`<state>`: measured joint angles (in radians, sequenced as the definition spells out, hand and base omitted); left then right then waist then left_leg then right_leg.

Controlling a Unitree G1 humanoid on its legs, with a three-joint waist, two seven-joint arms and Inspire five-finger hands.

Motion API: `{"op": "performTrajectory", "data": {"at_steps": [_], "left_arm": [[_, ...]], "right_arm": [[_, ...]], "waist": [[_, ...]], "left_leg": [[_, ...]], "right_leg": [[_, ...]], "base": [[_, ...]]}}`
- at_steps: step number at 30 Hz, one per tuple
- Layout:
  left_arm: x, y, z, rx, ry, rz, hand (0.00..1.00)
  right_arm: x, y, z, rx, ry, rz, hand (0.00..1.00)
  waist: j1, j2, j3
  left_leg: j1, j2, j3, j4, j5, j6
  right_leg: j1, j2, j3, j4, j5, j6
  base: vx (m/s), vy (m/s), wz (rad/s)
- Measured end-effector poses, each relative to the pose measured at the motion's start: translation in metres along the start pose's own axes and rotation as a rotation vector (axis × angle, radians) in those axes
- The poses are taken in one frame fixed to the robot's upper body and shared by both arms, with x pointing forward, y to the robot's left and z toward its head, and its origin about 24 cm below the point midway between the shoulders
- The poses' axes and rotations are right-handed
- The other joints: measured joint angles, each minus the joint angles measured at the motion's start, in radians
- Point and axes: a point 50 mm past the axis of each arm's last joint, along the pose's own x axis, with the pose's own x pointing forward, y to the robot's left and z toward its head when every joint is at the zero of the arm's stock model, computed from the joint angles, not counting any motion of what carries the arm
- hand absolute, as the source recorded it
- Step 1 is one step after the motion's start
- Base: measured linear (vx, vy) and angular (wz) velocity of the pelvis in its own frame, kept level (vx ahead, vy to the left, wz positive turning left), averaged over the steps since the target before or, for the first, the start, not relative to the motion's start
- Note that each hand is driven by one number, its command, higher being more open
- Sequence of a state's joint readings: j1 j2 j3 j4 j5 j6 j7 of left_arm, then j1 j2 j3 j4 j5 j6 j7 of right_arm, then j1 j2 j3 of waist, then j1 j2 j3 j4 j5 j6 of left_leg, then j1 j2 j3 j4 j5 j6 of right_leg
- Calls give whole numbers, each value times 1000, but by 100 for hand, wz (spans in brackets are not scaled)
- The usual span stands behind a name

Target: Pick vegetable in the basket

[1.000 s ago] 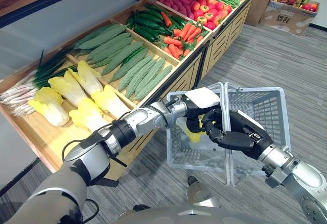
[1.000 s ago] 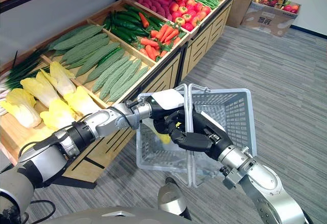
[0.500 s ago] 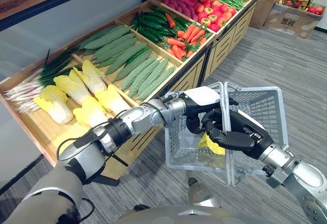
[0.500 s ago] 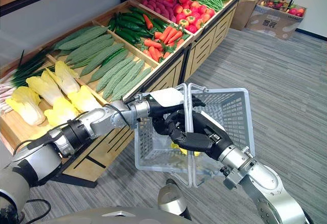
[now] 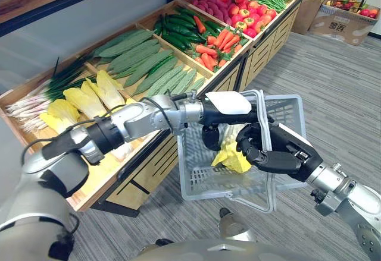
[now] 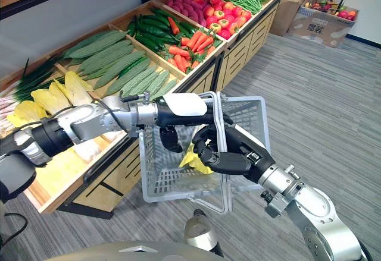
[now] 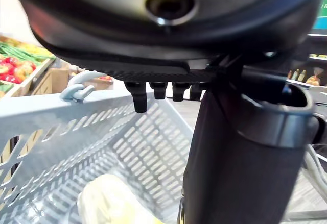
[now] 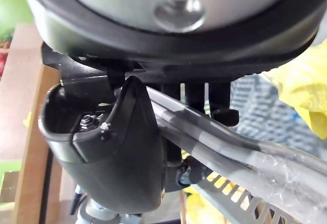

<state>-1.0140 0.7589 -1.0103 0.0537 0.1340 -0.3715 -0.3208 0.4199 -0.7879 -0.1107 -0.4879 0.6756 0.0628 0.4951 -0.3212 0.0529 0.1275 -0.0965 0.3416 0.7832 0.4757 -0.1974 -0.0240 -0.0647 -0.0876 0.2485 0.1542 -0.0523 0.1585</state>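
A grey plastic basket [image 5: 193, 166] hangs in front of the vegetable shelf. My right hand [image 5: 274, 154] is shut on its wire handles [image 8: 230, 142], fingers curled round them. A yellow cabbage [image 5: 233, 157] lies inside the basket, near the right hand's knuckles, and shows on the basket floor [image 7: 110, 201] in the left wrist view. My left hand [image 5: 235, 116], with a white cover on its back, hovers over the basket's top with straight fingers and holds nothing. The cabbage sits just below it.
The wooden shelf [image 5: 119, 172] runs along the left with yellow cabbages [image 5: 89, 97], bitter gourds [image 5: 149, 65], cucumbers, carrots [image 5: 214, 38] and peppers. A cardboard box [image 5: 348, 17] stands at the back right. Grey carpet lies to the right of the basket.
The basket has swung left, closer to the shelf. The cabbage has left the left hand and now rests in the basket. The left hand has risen above the rim.
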Motion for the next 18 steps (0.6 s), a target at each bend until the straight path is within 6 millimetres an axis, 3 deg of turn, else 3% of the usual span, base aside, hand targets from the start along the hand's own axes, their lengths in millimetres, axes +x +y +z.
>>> {"op": "performTrajectory", "data": {"at_steps": [7,12,15,18], "left_arm": [[-35,12,3,-96,5,21,100],[-62,27,5,-187,16,106,100],[-75,23,6,-247,30,103,100],[-86,4,9,-312,65,15,100]], "right_arm": [[-2,-5,3,-19,-6,-24,0],[-7,-13,-8,5,47,-75,0],[-9,-18,-14,-7,84,-110,0],[-9,-20,-15,-15,94,-130,0]], "waist": [[26,0,-1],[44,0,-5],[47,0,-11],[47,-1,-24]], "left_leg": [[0,-37,-36,-44,22,-2],[-1,-69,-71,-92,57,2],[-1,-82,-93,-118,75,3],[0,-103,-105,-156,99,5]], "right_leg": [[18,-20,-43,1,-7,-4],[37,-33,-83,-2,-10,-9],[50,-37,-111,-11,-11,-11],[53,-45,-127,-16,-11,-11]], "base": [[-9,22,20],[-5,1,25],[9,-7,24],[2,-6,16]]}}
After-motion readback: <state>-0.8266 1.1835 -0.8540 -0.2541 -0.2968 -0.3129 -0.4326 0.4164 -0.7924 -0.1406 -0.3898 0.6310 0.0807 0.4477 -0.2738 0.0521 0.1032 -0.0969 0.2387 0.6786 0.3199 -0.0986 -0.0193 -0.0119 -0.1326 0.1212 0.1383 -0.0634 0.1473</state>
